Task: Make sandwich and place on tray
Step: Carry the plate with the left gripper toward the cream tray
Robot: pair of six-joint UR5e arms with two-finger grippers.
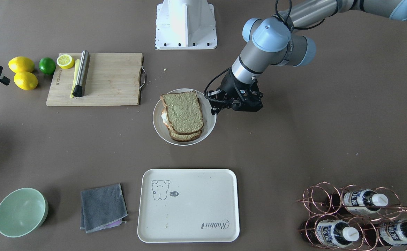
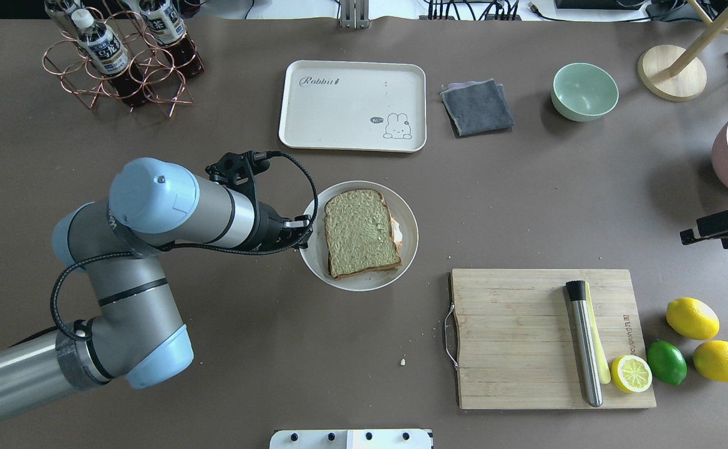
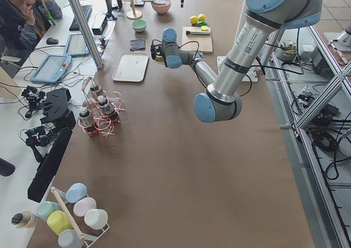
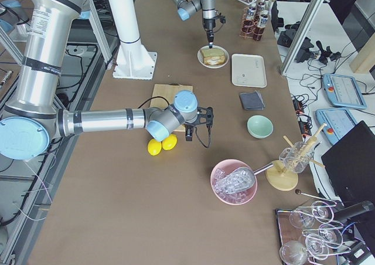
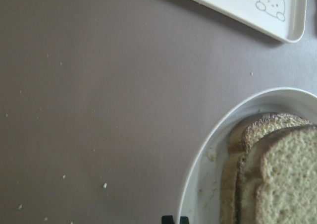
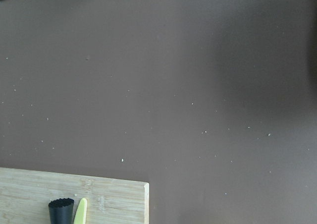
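At table centre, the sandwich (image 1: pixel 183 113) lies assembled on its round white plate (image 1: pixel 158 122), well apart from the tray (image 1: pixel 189 212). The left gripper (image 1: pixel 213 111) stands at the plate's rim, fingers drawn narrow and apparently pinching it, presumably to carry both across.

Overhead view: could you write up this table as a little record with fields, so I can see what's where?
Sandwich: assembled, on the plate, mid-table
Filling: egg peeks out at one side
Tray: apart from the plate, on the far side; no sandwich on it
Left gripper: at the plate's rim, fingertips close together; grip unclear
Right gripper: off near the board; wide open
Task left: sandwich not yet on tray
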